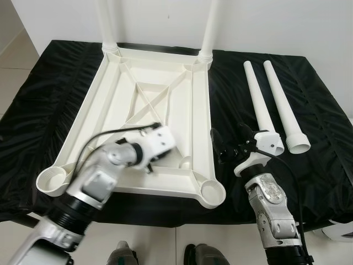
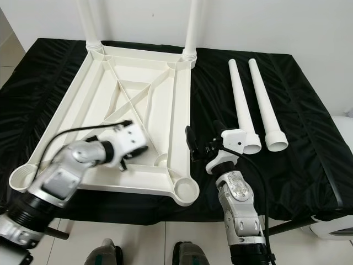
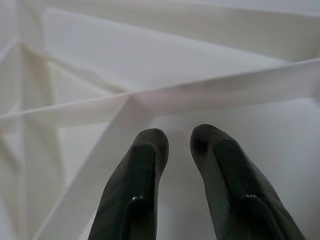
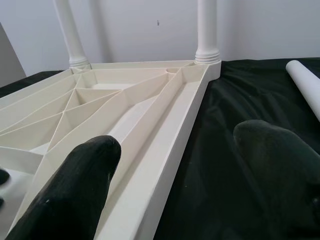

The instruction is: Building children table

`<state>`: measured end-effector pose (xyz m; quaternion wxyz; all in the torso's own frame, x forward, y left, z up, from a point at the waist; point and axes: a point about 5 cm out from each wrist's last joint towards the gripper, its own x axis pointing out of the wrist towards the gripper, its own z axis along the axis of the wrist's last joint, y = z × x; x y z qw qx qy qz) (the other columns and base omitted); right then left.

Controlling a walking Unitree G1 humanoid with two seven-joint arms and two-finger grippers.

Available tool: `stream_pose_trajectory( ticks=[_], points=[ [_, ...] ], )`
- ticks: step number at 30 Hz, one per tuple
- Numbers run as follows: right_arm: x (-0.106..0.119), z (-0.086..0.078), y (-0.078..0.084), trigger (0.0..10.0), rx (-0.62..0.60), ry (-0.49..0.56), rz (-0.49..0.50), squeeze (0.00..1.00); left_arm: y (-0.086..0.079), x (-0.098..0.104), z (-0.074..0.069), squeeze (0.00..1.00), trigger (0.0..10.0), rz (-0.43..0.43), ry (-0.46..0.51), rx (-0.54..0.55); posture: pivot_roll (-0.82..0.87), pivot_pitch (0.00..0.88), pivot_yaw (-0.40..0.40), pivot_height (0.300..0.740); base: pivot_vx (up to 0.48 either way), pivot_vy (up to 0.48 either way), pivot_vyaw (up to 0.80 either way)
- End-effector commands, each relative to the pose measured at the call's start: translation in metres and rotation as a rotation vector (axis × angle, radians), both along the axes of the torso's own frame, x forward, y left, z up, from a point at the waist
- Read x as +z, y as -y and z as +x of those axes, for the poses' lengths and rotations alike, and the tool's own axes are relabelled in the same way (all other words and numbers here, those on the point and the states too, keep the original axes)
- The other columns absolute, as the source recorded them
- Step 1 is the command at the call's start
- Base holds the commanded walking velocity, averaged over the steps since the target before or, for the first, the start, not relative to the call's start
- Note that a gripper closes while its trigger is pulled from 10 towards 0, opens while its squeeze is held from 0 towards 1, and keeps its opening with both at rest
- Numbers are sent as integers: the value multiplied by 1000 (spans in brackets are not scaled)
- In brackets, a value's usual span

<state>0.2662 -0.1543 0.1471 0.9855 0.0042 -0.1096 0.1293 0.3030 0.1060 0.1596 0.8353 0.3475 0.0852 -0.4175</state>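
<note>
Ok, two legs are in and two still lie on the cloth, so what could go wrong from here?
1. The right gripper, fingers open, hangs between the upturned tabletop and the two loose legs; a sideways swing could roll them across the black cloth.
2. The left gripper is low inside the tabletop's ribs; lifting carelessly could snag a rib and shift the tabletop.
3. The two fitted legs stand upright; a jolt might loosen them.

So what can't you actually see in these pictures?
- Tops of the two fitted legs: cut off by the top edge in both eye views.
- Left claw: in the eye views its own wrist covers it, over the tabletop.
- Feet: cut off by the bottom edge.
</note>
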Motion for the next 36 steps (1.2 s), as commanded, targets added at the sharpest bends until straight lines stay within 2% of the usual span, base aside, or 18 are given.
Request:
stream_pose_trajectory(
  ticks=[1, 4, 6, 8, 10, 12, 13, 16, 19, 30, 36],
  points=[
    [-1, 1, 1, 10000, -2, -1, -8, 0, -5, 7, 2, 0, 10000, -34, 76, 60, 12, 50, -36, 740, 0, 0, 0],
    [-1, 3, 0, 10000, 5, 2, -7, 0, -18, 28, 1, 0, 10000, -95, 124, 49, 21, 45, -42, 740, 0, 0, 0],
    [-1, 3, -1, 10000, 8, 3, -7, 0, -20, 33, 0, 0, 10000, -113, 128, 41, 21, 45, -42, 740, 0, 0, 0],
    [-1, 4, -1, 10000, 13, 4, -8, 0, -19, 35, -11, 0, 10000, -137, 99, -33, 28, 43, -46, 740, 0, 0, 0],
    [-1, 4, -1, 10000, 14, 4, -8, 0, -17, 34, -15, 0, 10000, -142, 92, -64, 29, 43, -47, 740, 0, 0, 0],
    [0, 5, -1, 10000, 16, 4, -10, 0, -12, 27, -24, 0, 10000, -147, 37, -124, 29, 45, -49, 740, 0, 0, 0],
    [0, 5, -1, 10000, 16, 4, -10, 0, -12, 27, -24, 0, 10000, -147, 37, -124, 29, 45, -49, 740, 0, 0, 0],
    [0, 6, -1, 10000, 17, 6, -14, 0, -1, 8, -39, 0, 10000, -98, -52, -222, 25, 51, -52, 740, 0, 0, 0],
    [0, 6, 1, 10000, 14, 5, -17, 0, 5, -1, -46, 0, 10000, -64, -78, -270, 21, 53, -51, 740, 0, 0, 0],
    [1, 4, 4, 10000, 3, 6, -22, 0, 14, -8, -49, 0, 10000, -31, -93, -321, 13, 62, -47, 740, 0, 0, 0],
    [1, 4, 5, 10000, -4, 7, -21, 0, 11, -15, -45, 0, 10000, 39, -81, -305, 10, 67, -42, 740, 0, 0, 0]
  ],
)
